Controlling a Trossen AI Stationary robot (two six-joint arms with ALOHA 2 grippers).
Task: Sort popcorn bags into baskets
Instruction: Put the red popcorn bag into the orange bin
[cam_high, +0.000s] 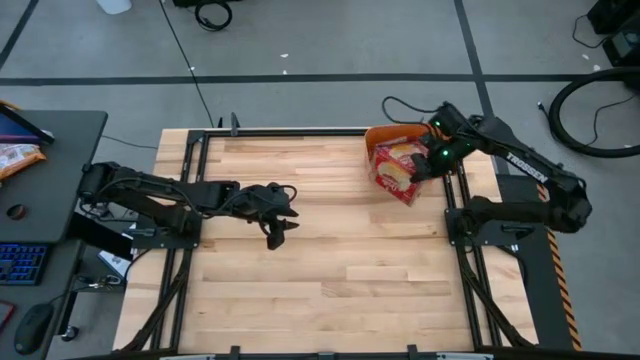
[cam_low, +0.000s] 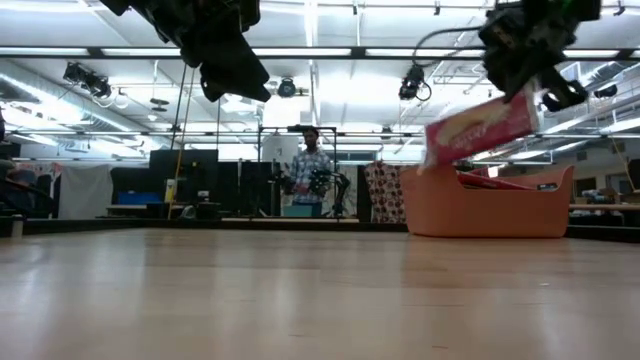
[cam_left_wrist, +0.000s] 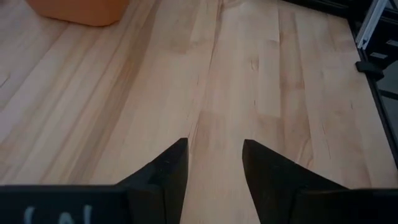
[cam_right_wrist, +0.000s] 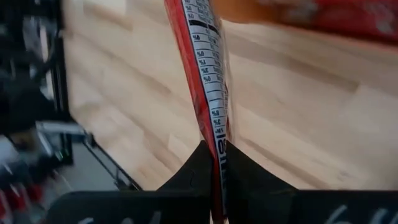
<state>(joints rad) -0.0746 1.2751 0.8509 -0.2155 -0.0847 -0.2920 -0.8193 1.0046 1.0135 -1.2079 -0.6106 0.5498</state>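
The right gripper (cam_high: 428, 170) had its fingers clamped thin on the edge of a popcorn bag (cam_high: 397, 170), so the flat red packet hung by one side and tilted, its cream-yellow picture facing up. That edge grip likely suited dropping it flat-wise into the orange basket (cam_low: 487, 205), which stood at the far right of the table (cam_high: 320, 270) with more red packets inside. The bag hung over the basket's near rim, partly outside it, lifted clear of the wood; whether it touched the rim could not be told. The right arm reached from its base at the right edge toward the far corner, elbow bent. The left gripper (cam_high: 277, 228) waited over the middle left of the table, fingers (cam_left_wrist: 163, 171) apart and holding nothing.
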